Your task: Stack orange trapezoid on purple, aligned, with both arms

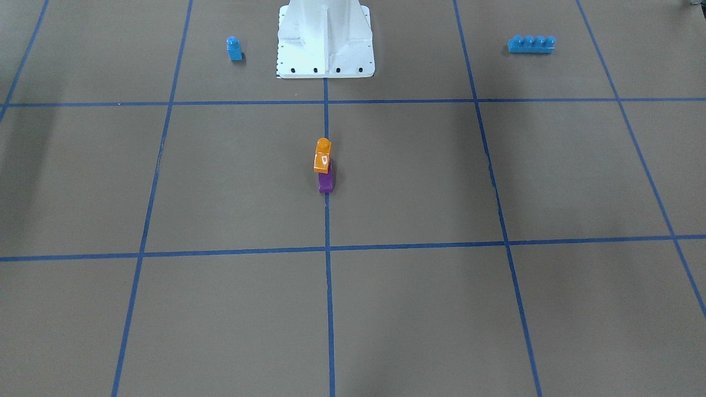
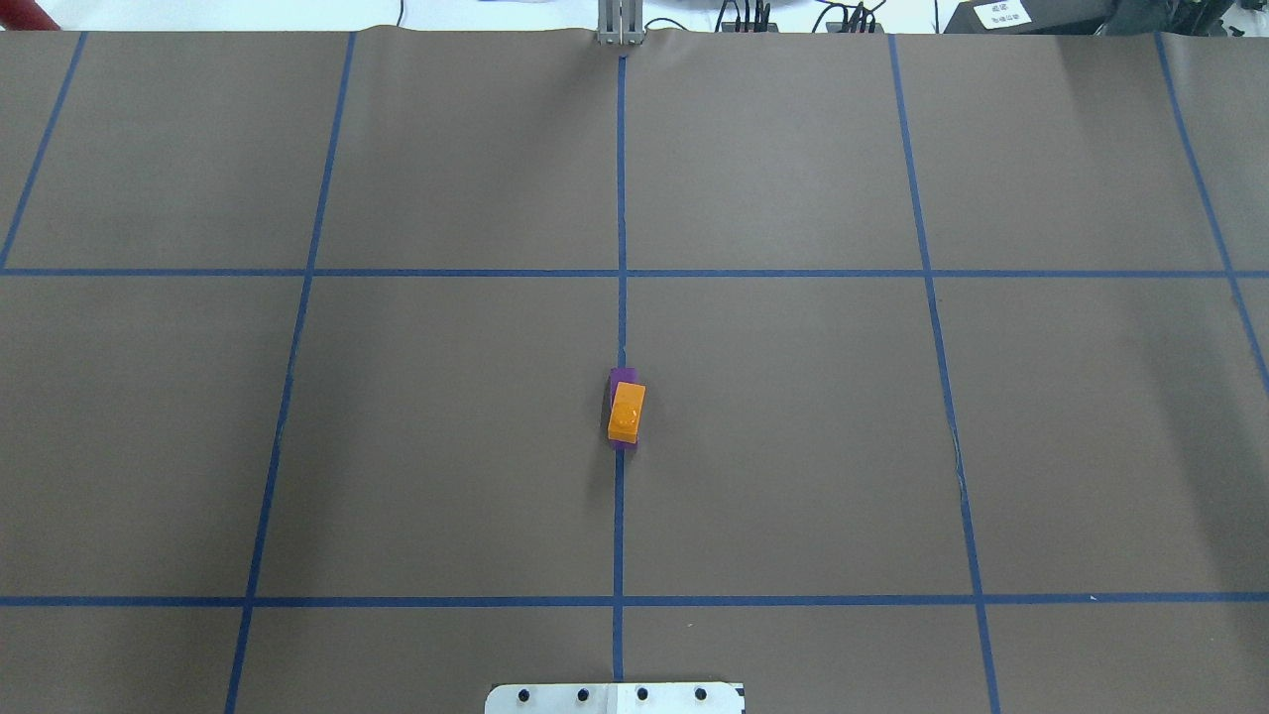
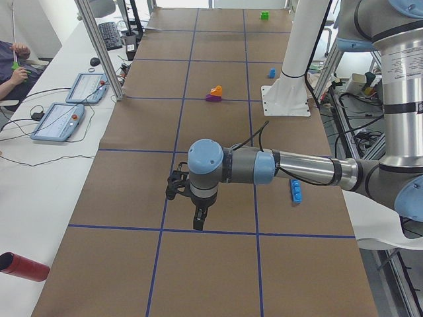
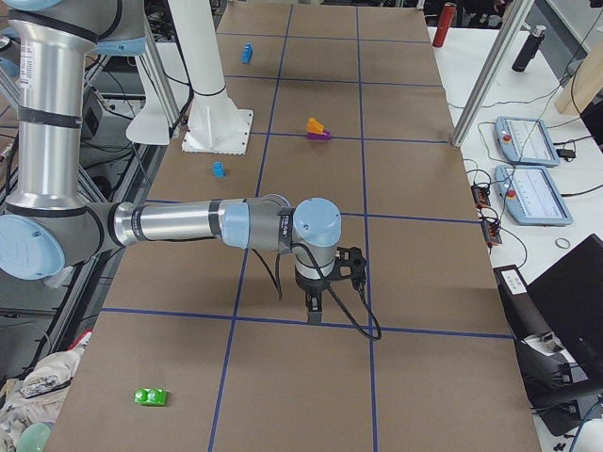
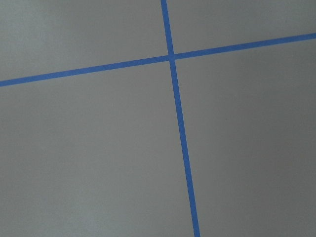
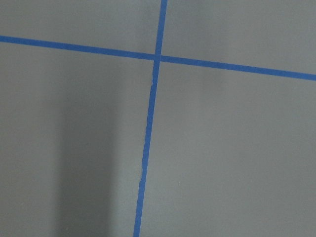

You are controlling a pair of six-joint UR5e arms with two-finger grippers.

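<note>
Looking down on the desk (image 2: 446, 446), we found the orange trapezoid (image 2: 626, 412) sitting on top of the purple (image 2: 621, 375) at the middle, over the central tape line (image 2: 621, 198). It lay slightly skewed, with purple showing at both ends. Our left hand (image 3: 198, 221) and right hand (image 4: 314, 311) hung above the desk, well apart from the stack. We saw nothing in either, and we could not tell how far either was open.

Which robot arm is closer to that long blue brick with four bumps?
Left. The left gripper hangs at the same table end as the long blue brick, its forearm passing close by. The right gripper hangs at the opposite end.
</note>
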